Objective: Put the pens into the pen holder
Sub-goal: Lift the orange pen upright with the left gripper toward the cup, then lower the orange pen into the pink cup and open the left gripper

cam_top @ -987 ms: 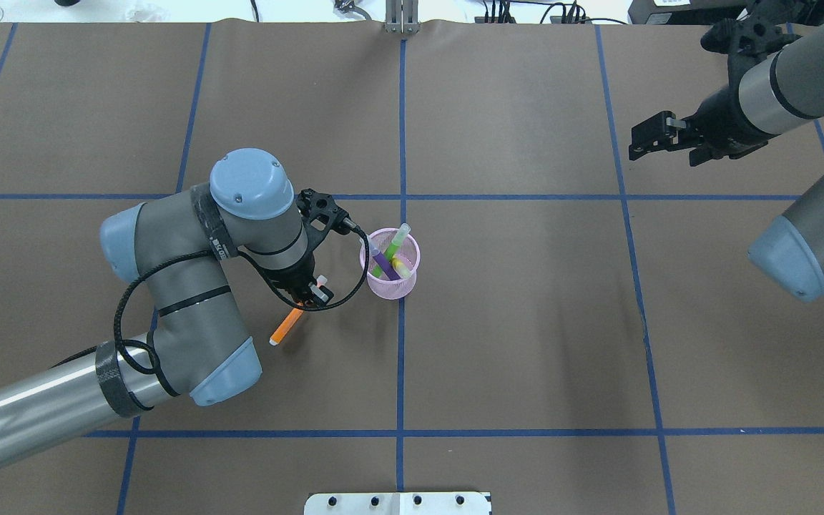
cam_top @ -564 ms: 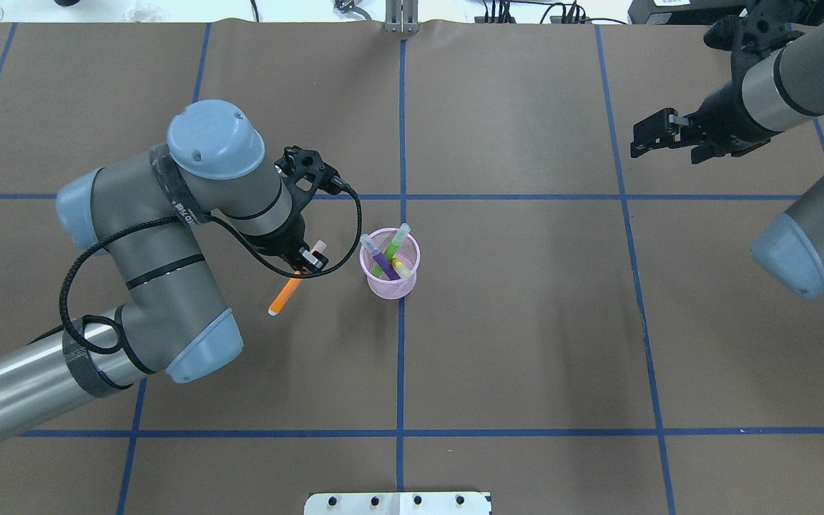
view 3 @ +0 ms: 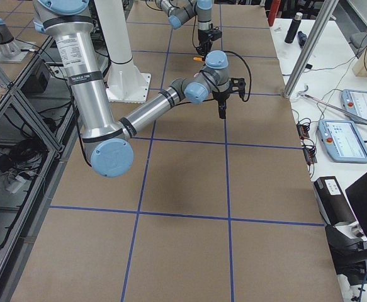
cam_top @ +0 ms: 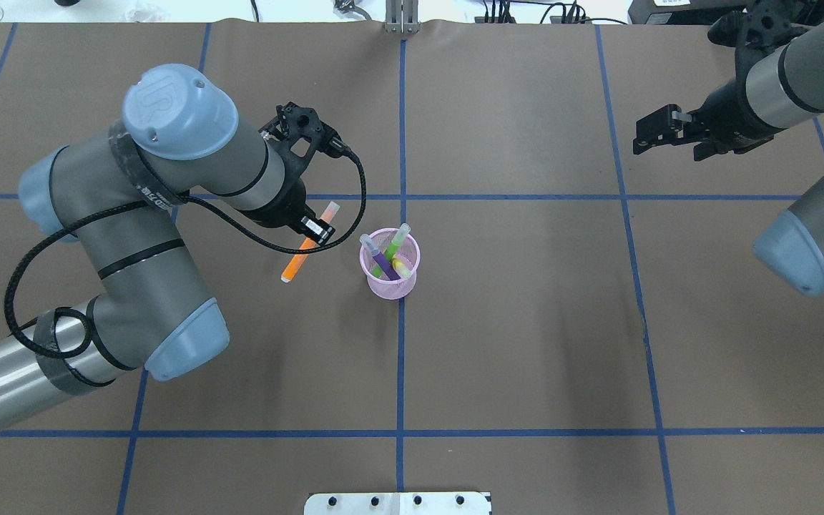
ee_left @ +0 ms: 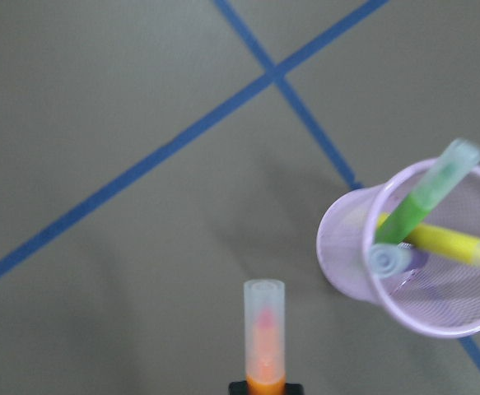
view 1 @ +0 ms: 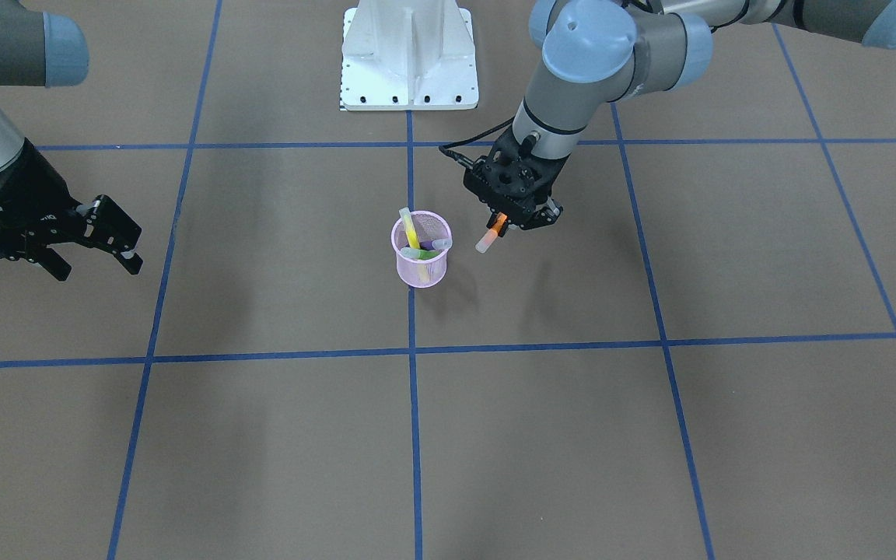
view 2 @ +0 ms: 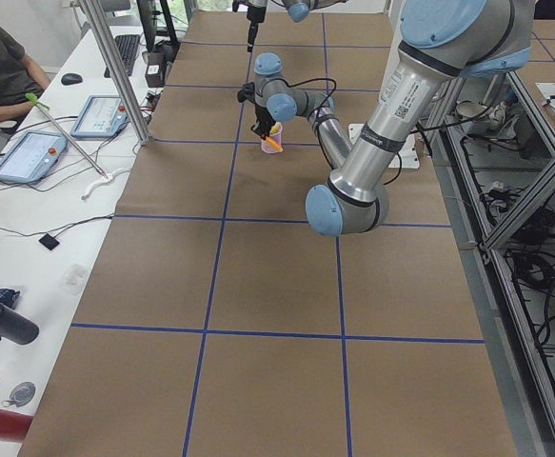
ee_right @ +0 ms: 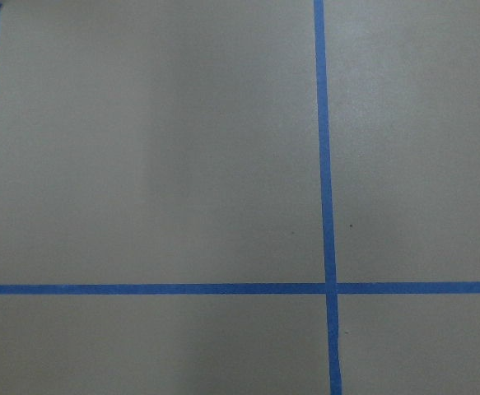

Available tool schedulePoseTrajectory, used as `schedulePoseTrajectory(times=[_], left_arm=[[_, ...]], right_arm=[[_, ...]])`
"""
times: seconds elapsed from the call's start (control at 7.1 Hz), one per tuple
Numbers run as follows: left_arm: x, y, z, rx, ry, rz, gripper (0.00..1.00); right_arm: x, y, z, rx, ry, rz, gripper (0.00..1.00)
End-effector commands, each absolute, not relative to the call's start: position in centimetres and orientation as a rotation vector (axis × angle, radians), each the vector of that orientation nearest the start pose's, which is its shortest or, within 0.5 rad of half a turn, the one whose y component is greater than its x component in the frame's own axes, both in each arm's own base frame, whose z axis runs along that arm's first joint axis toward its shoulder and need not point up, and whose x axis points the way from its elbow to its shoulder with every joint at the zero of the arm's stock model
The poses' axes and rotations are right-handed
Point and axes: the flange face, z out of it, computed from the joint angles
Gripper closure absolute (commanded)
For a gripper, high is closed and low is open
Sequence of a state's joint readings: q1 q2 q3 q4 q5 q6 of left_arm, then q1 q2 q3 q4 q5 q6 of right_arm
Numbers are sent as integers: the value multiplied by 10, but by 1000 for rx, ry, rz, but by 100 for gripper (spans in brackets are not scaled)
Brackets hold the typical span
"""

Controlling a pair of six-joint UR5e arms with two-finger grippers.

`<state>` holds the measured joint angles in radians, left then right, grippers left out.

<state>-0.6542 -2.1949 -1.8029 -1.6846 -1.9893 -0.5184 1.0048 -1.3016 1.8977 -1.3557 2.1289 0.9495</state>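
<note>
The light-pink mesh pen holder stands upright near the table's middle and also shows in the front view and the left wrist view. The purple pen, the green pen and the yellow pen stand in it. My left gripper is shut on the orange pen and holds it tilted above the table, just left of the holder; its whitish cap points away from the wrist. My right gripper is open and empty at the far right.
Blue tape lines split the brown table into squares. The white robot base plate sits at the table's near edge. Monitors, tablets and a seated person are off the table in the side view.
My left gripper has lifted the orange pen off the table and carried it up and towards the holder. My right gripper has stayed where it was.
</note>
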Motion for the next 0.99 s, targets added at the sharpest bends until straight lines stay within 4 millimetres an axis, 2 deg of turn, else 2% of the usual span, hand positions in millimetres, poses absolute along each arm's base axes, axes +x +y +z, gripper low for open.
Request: schedulePoseTrajectory(times=[0.0, 0.14, 0.28, 0.56, 0.85], left_arm=[[434, -451, 136, 715, 1012, 374, 100], [457, -430, 134, 795, 1040, 316, 100], [467, -424, 128, 843, 1019, 279, 100], [486, -408, 132, 828, 1019, 263, 100], [527, -399, 146, 896, 1017, 231, 100]], right_arm=[[-236, -523, 338, 212, -924, 129, 0], [-235, -523, 337, 214, -925, 130, 0], [-233, -524, 339, 214, -922, 134, 0], [-233, -524, 339, 213, -921, 135, 0], [-233, -525, 341, 211, -919, 138, 0]])
